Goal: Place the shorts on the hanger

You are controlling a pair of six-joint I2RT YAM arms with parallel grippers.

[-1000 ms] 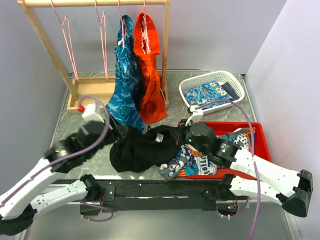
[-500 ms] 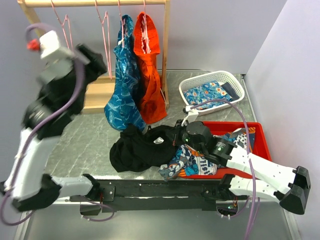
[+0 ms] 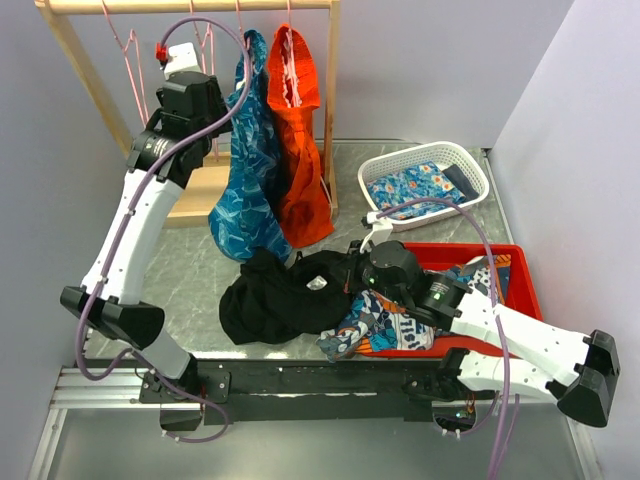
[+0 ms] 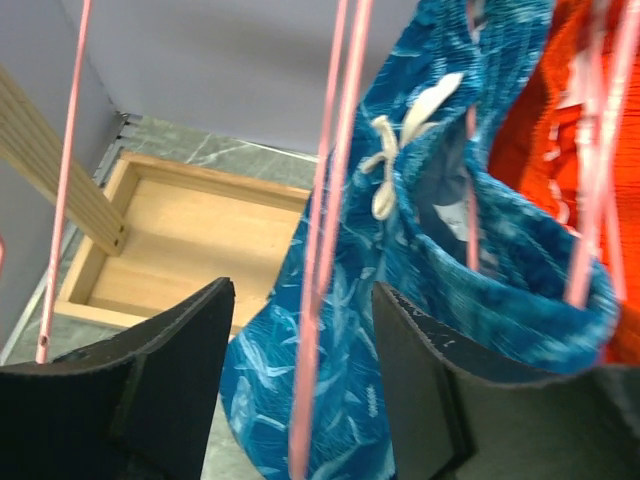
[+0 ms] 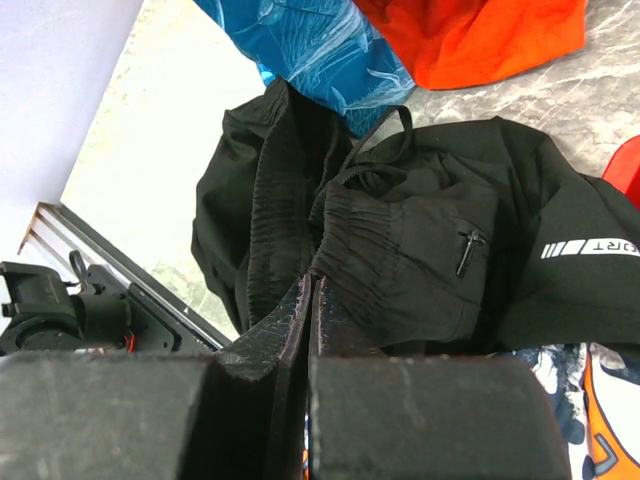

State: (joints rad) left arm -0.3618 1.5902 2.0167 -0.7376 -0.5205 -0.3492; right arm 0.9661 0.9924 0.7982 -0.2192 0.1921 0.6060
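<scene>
The black shorts (image 3: 275, 298) lie crumpled on the table in front of the rack, partly over the red bin's left end. My right gripper (image 3: 352, 274) is shut on their gathered waistband (image 5: 350, 235), with the jaws (image 5: 312, 285) pressed together on the fabric edge. My left gripper (image 3: 212, 105) is raised to the rack and stands open. The two wires of a bare pink hanger (image 4: 322, 240) hang between its fingers (image 4: 303, 300), touching neither pad. Only the top of that hanger (image 3: 206, 45) shows above the arm in the top view.
The wooden rack (image 3: 78, 70) stands at the back left, with another pink hanger (image 3: 135, 85), a blue patterned garment (image 3: 250, 170) and an orange-red one (image 3: 298, 150) hanging on it. A white basket (image 3: 400, 160) and a red bin (image 3: 470, 248) hold patterned clothes.
My left arm has swung up from the table beside the shorts to the rack, bringing its open jaws around the pink hanger. The right gripper has kept hold of the shorts.
</scene>
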